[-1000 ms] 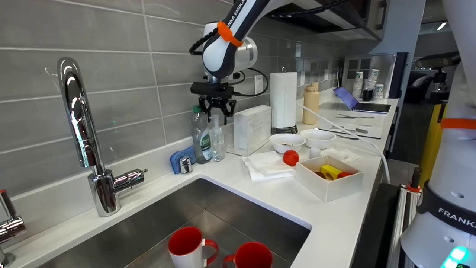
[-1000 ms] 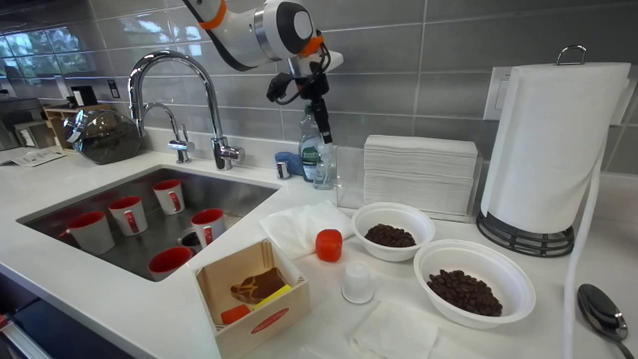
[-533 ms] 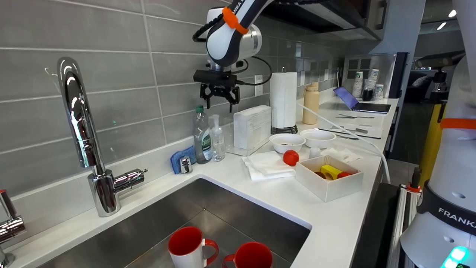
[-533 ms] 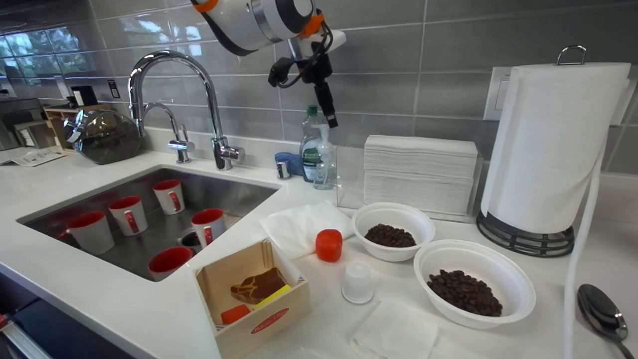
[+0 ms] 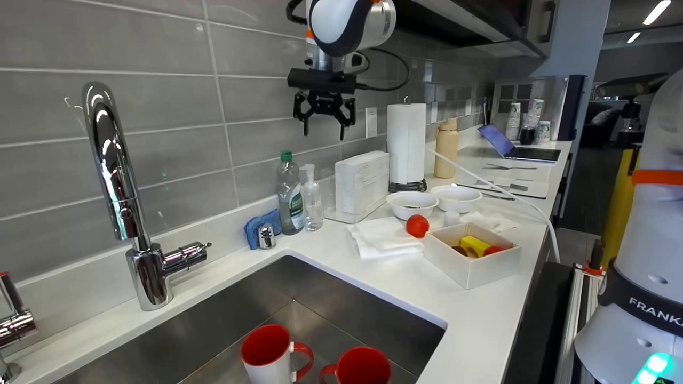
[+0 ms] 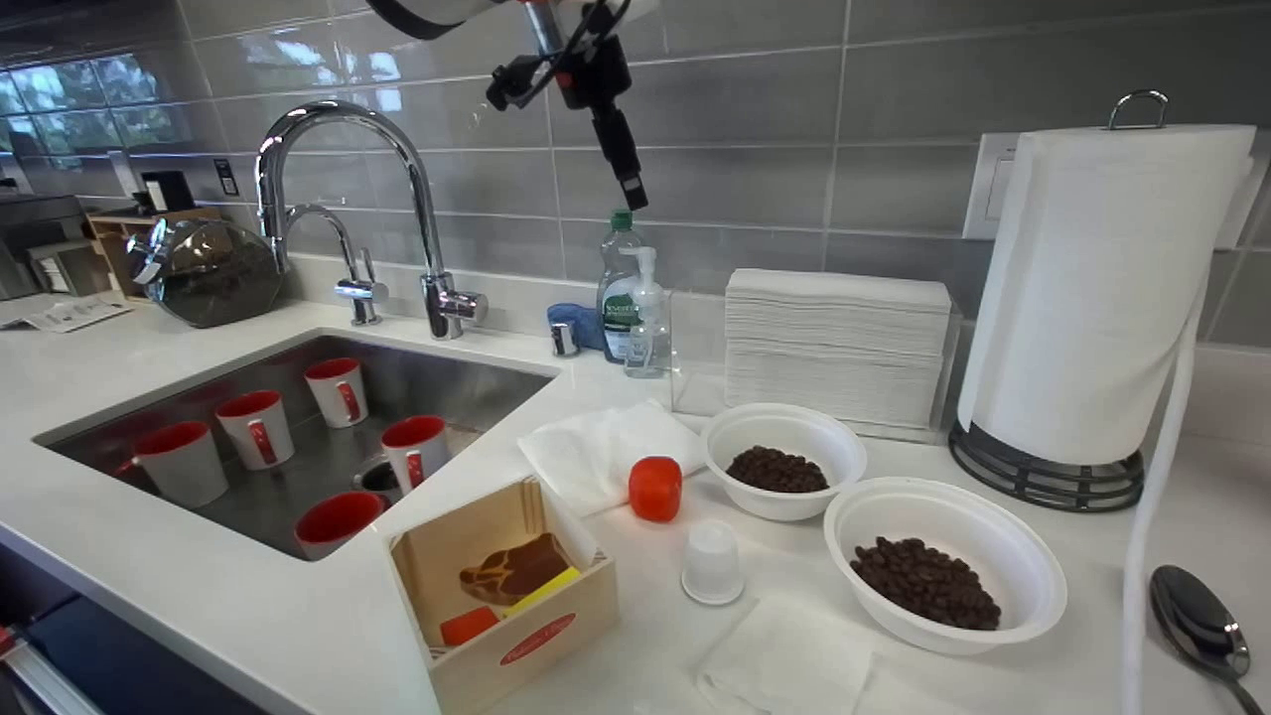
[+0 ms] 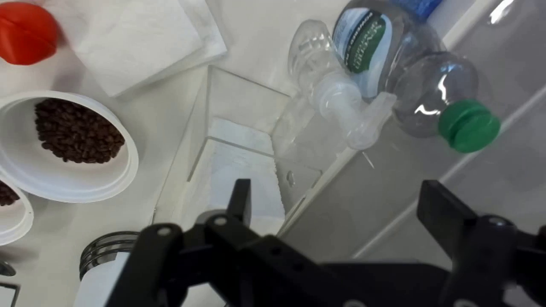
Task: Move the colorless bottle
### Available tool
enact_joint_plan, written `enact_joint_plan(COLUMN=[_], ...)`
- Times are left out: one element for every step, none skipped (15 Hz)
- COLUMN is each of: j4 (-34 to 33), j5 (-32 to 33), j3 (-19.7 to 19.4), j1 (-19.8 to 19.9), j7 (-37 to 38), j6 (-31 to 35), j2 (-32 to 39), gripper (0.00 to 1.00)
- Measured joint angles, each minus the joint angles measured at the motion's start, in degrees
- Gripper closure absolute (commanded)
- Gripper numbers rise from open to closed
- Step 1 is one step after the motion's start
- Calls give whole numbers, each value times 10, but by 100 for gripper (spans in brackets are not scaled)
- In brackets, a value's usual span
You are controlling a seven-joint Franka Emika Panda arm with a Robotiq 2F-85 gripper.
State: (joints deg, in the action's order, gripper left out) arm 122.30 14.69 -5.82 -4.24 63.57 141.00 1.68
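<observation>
The colorless bottle is a clear pump bottle standing upright on the counter in both exterior views. It stands right beside the green-topped bottle, which also shows in the exterior view. In the wrist view the colorless bottle is at the upper middle, with its white pump head toward the camera. The green-topped bottle is to its right there. My gripper hangs well above both bottles, fingers pointing down, open and empty. It also shows in the exterior view and the wrist view.
A napkin holder stands beside the bottle, with the paper-towel roll beyond. The tiled wall is close behind. The sink, bowls, red object and box are nearby.
My gripper has risen from around the bottle tops to well above them, staying open. The colorless bottle and the green-topped bottle stand where they were.
</observation>
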Motion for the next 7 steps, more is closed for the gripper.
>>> enact_joint_plan(j4=[12,23,33,43,52,61,68], j5=[0,1,1,4,7,9,11], j3=[8,16,24,33,41,49,57], j1=[0,2,3,5,7,10,11], j7=[-5,-10,-15,-17,-18,-19,-20], j6=[-12,-22,-32,-40,-43,-46,-49], j2=[-18,-34,-50,-63,-75,-86,-95], gripper=[0,0,0,0,0,0,0])
